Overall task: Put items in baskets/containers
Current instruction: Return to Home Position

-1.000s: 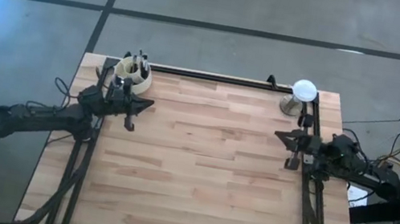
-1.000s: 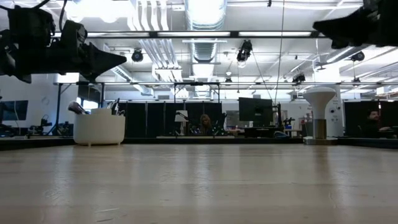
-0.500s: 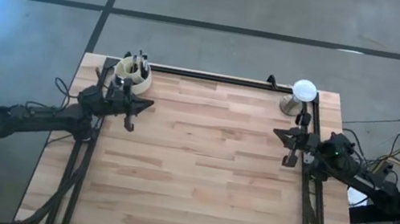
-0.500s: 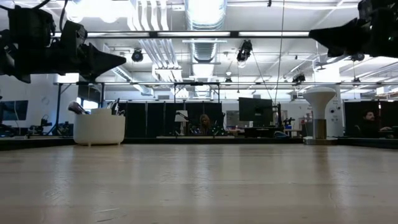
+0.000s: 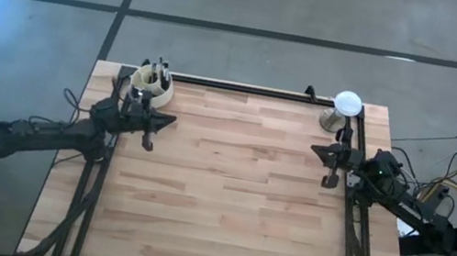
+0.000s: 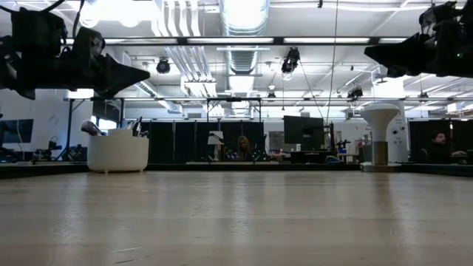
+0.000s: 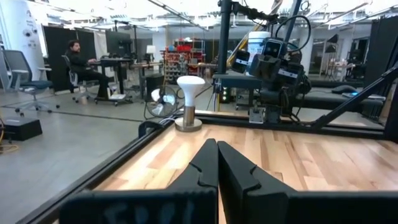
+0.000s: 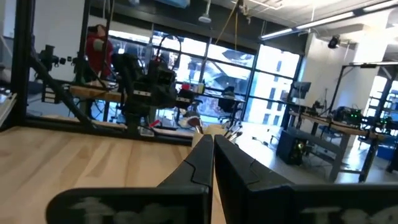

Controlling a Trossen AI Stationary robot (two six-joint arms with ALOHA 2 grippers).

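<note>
I record the table point(image 5: 225, 202) as pale wood in a staggered plank pattern, edged by black rails. The cup point(image 6: 118, 154) reads cream, and the brushes point(image 5: 161, 70) mostly dark. The dome point(image 5: 347, 101) is white on a silver stand. The left arm point(image 5: 51, 134) and right arm point(image 5: 399, 196) are black. The floor point(image 5: 322, 13) is grey, crossed by dark lines.
</note>
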